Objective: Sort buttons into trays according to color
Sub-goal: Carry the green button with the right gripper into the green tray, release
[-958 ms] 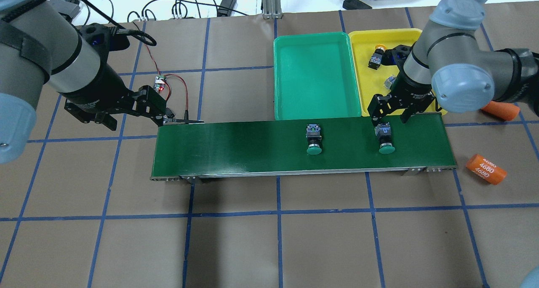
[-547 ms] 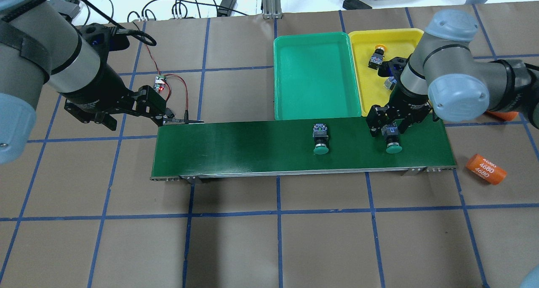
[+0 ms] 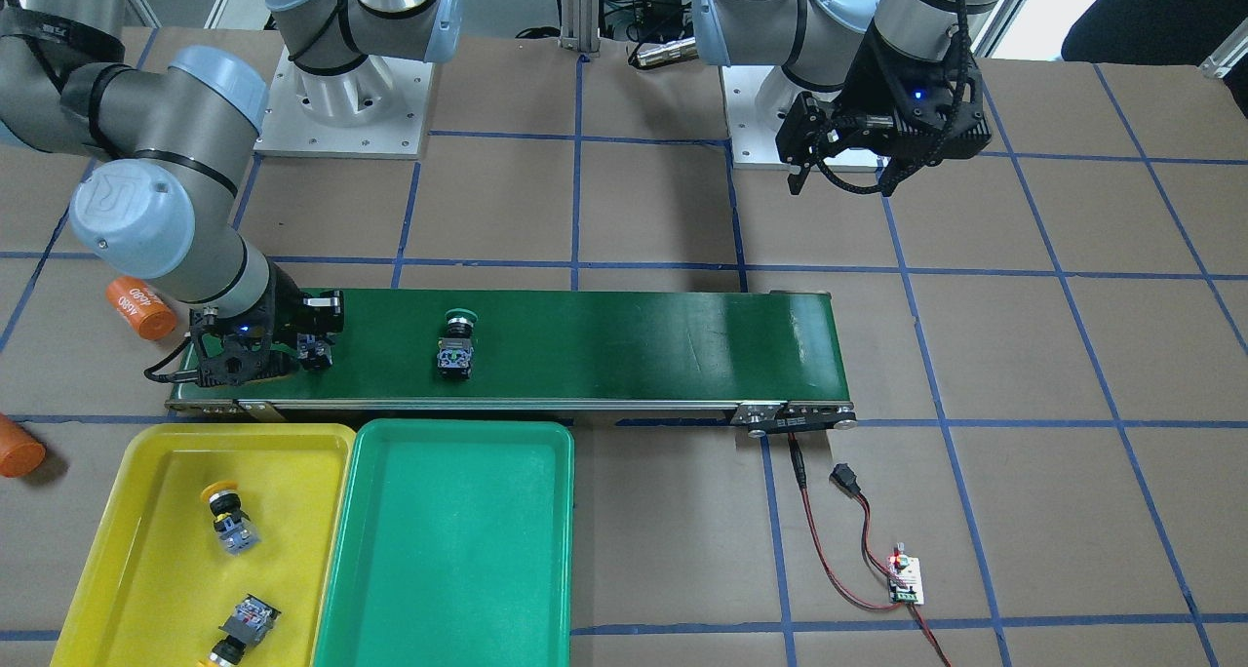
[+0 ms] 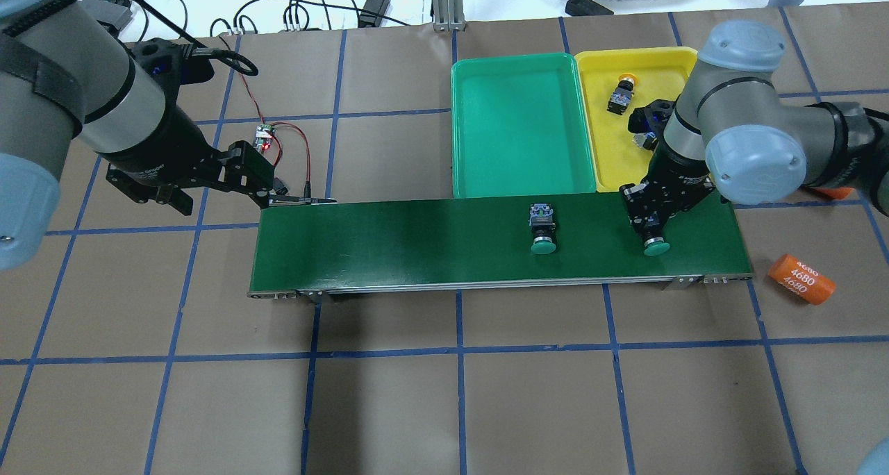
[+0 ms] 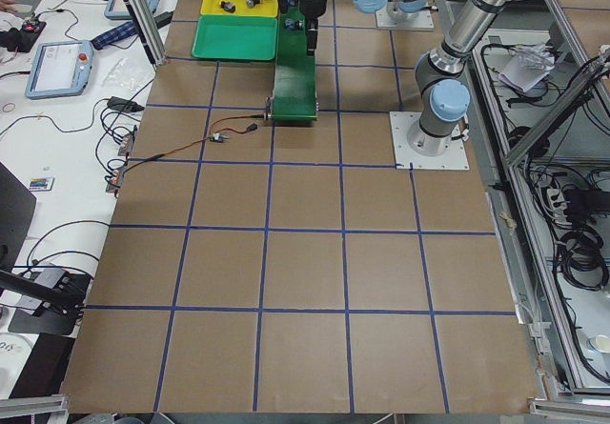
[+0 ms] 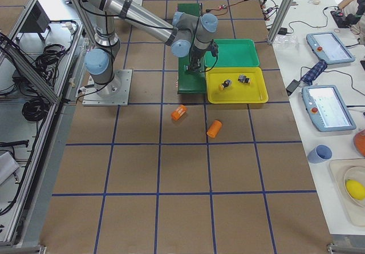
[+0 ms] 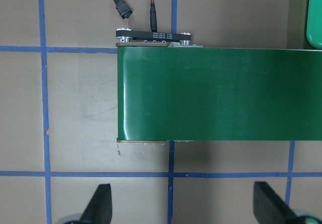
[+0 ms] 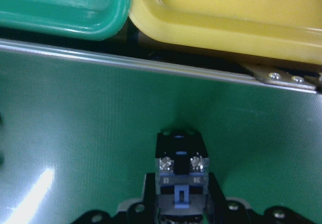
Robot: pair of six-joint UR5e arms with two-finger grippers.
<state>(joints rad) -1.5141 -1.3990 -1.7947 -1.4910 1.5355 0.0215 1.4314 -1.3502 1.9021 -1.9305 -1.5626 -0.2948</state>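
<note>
My right gripper (image 4: 653, 219) is low on the dark green conveyor belt (image 4: 417, 246), shut on a green-capped button (image 4: 656, 248). The right wrist view shows its black and blue-grey body (image 8: 181, 176) between the fingers. A second green-capped button (image 4: 542, 229) lies free on the belt to the left. Two yellow-capped buttons (image 3: 226, 516) (image 3: 241, 630) lie in the yellow tray (image 3: 146, 560). The green tray (image 4: 521, 128) beside it holds nothing. My left gripper (image 7: 183, 206) is open and empty, hovering off the belt's left end.
Two orange cylinders marked 4680 (image 4: 801, 278) (image 3: 15, 452) lie on the table right of the belt. A small circuit board (image 4: 262, 136) with red and black wires sits near the belt's left end. Both trays butt against the belt's far edge.
My right gripper came down and closed on the right green button. Both green buttons moved a little to the right along the belt. The left arm has not moved.
</note>
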